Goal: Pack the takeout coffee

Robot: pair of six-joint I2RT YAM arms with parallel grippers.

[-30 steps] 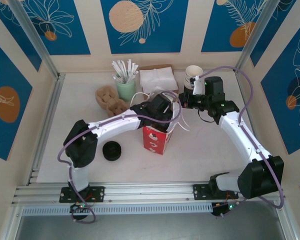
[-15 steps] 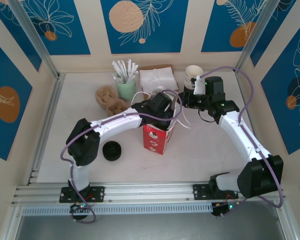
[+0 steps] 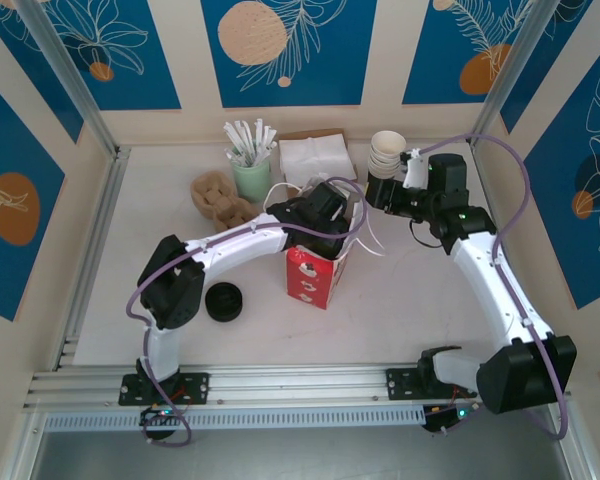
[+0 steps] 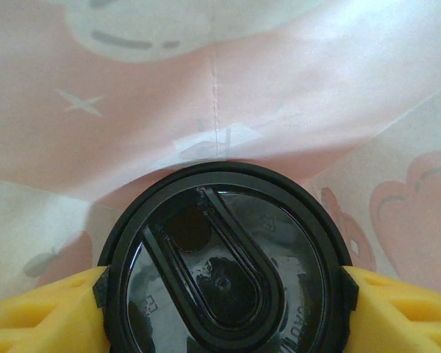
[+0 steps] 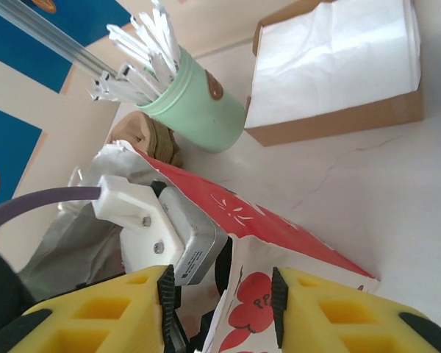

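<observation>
The takeout coffee (image 4: 224, 272) is in the grip. Its round black lid sits square between the yellow pads (image 4: 51, 316) of the left jaws, one pad pressed in at 9 o'clock and the other at 3 o'clock, so those jaws are closed on the cup. Right behind the lid is the pale, pink-tinted inner wall of the red-and-white bag (image 4: 279, 88), its printed shapes showing through from outside.

From above, the left arm (image 3: 230, 245) reaches across to the bag's (image 3: 313, 275) open top, with its wrist down in the mouth. The bag stands upright in the middle of the surface (image 3: 410, 290), its thin white handles splayed toward 3 o'clock.

The right jaws hover at about 2 o'clock from the bag. In the right wrist view their yellow pads (image 5: 338, 309) stand well apart, gripping nothing. The bag's red rim (image 5: 250, 220) and the left arm's wrist hardware show in the gap between them.

Around the bag there is a low stack of black lids (image 3: 223, 301) at 9 o'clock and brown cardboard carriers (image 3: 220, 198) at 10 o'clock. A green cup of white sticks (image 3: 250, 175) stands at 11 o'clock and a brown box of white napkins (image 3: 315, 157) at 12 o'clock. A stack of lidless paper cups (image 3: 386, 152) stands at 1 o'clock, just beside the right jaws.
</observation>
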